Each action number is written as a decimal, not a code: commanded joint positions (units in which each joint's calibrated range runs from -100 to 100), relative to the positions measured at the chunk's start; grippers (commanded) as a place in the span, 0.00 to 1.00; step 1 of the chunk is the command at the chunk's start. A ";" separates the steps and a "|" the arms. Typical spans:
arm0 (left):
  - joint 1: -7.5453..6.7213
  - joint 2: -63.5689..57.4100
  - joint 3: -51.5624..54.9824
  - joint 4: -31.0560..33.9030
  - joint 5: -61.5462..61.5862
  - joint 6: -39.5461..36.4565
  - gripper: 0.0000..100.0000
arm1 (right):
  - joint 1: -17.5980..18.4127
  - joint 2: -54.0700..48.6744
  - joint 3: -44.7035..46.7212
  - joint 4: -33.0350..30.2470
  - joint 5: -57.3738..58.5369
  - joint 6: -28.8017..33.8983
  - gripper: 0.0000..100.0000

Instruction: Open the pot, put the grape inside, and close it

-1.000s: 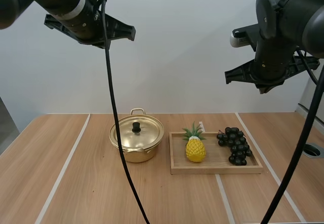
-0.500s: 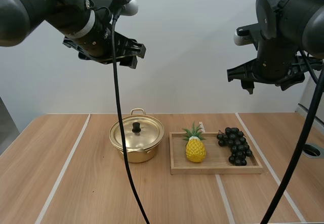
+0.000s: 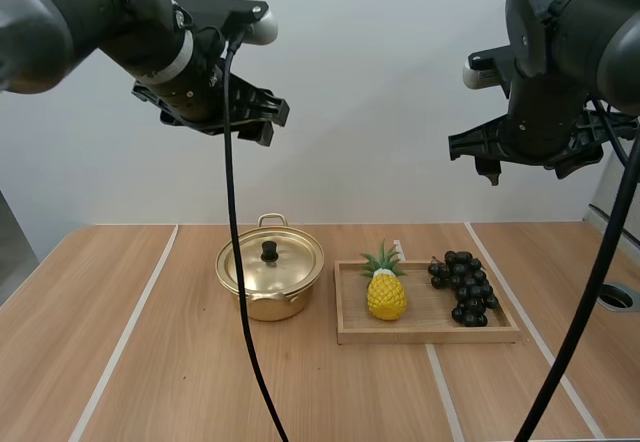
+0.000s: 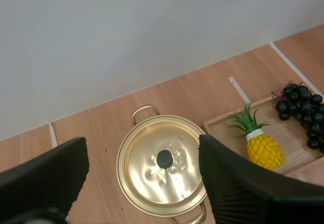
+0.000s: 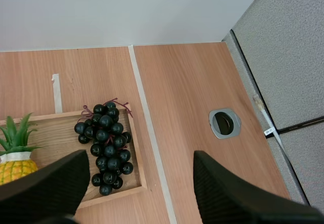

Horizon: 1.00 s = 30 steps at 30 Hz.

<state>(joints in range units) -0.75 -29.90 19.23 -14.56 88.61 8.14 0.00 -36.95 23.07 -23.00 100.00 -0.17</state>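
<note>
A gold pot (image 3: 270, 280) with its lid on and a black knob (image 3: 269, 252) stands on the table left of a wooden tray (image 3: 430, 335). A bunch of dark grapes (image 3: 463, 287) lies at the tray's right end. My left gripper (image 3: 215, 112) hangs open high above the pot. In the left wrist view its fingers stand wide apart around the pot (image 4: 162, 183), with nothing between them. My right gripper (image 3: 535, 157) hangs open high above the tray's right side. The right wrist view looks down on the grapes (image 5: 106, 148) beside its spread fingers (image 5: 50, 183).
A toy pineapple (image 3: 386, 292) stands at the tray's left end. White tape lines (image 3: 125, 337) run across the wooden table. A round cable hole (image 5: 225, 122) sits right of the tray, and a grey partition (image 5: 283, 57) borders the table's right edge.
My left arm has swung right and a little lower, over the pot. My right arm has shifted only slightly. The pot, grapes and tray have not moved.
</note>
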 commanded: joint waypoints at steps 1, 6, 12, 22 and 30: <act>0.02 1.55 2.44 -1.14 -3.01 0.99 1.00 | -0.20 -0.35 0.16 -0.80 0.00 0.17 0.96; 0.02 3.99 7.27 -1.28 -6.24 1.44 1.00 | -0.20 -0.35 0.16 -0.55 0.00 0.08 0.96; 0.02 6.43 11.22 -2.04 -9.82 3.94 1.00 | -0.20 -0.35 0.16 -1.06 0.00 -0.23 1.00; 0.02 11.23 15.70 -7.02 -14.49 10.32 1.00 | -0.20 -0.35 0.16 -1.06 0.00 -0.23 1.00; 0.02 15.30 16.24 -9.62 -22.86 12.83 1.00 | -0.20 -0.35 0.16 -1.06 0.00 -0.32 1.00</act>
<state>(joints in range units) -0.75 -15.53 35.37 -22.67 69.40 20.39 0.00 -36.95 23.07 -23.17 100.00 -0.17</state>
